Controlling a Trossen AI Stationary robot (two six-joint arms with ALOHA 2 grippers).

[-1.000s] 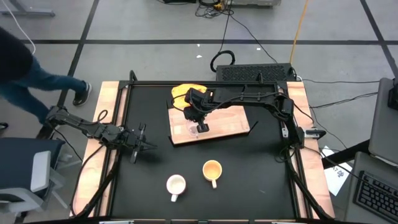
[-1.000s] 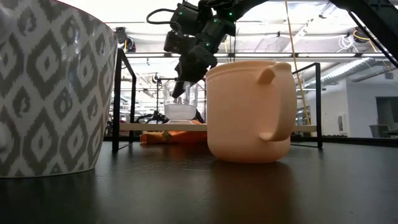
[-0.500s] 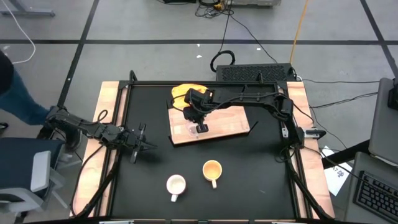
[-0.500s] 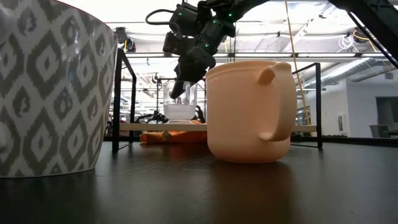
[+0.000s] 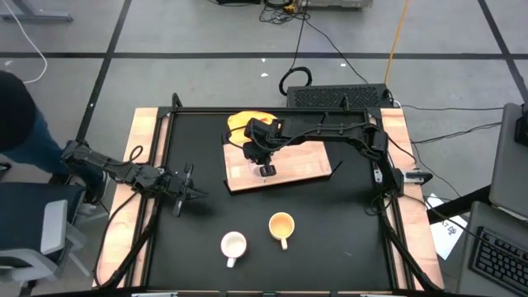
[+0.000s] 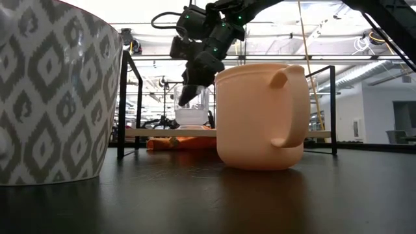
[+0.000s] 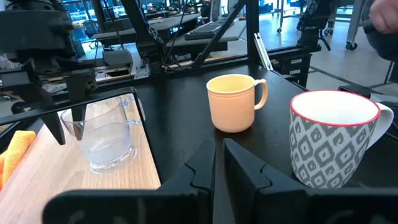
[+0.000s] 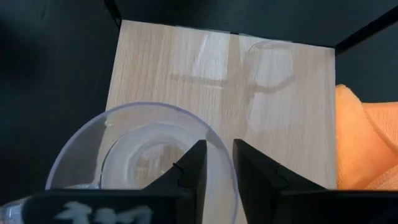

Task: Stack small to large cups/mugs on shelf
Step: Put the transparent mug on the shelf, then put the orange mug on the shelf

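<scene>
A clear glass cup (image 7: pixel 106 137) stands upright on the light wooden shelf board (image 5: pixel 305 161) at the table's far middle. My right gripper (image 8: pixel 219 162) reaches down at a slant over the cup's rim. It is open, with one finger inside the cup and one outside. The yellow-orange mug (image 5: pixel 281 225) and the white, grey-patterned mug (image 5: pixel 233 245) stand upright on the black table near its front edge. My left gripper (image 5: pixel 186 194) waits shut at the table's left, pointing level toward the mugs. My right gripper straddles the cup's rim (image 8: pixel 225 163), slanting down from the far side, one finger inside (image 8: pixel 193 165) and one outside (image 8: pixel 252 165). A gap shows between the fingers. Whether either finger touches the glass, I cannot tell. The cup rests on the board by its base.
A yellow cloth (image 5: pixel 243 122) lies bunched at the board's far left corner. A black frame (image 5: pixel 175 106) rings the table. A person (image 5: pixel 16 107) stands beyond the table's left edge. Bare black table lies between the board and the two mugs.
My right gripper has opened a little at the cup's rim while staying in place. The cup stands on the board where it was. The person at the left has moved farther toward the edge of the high view.
</scene>
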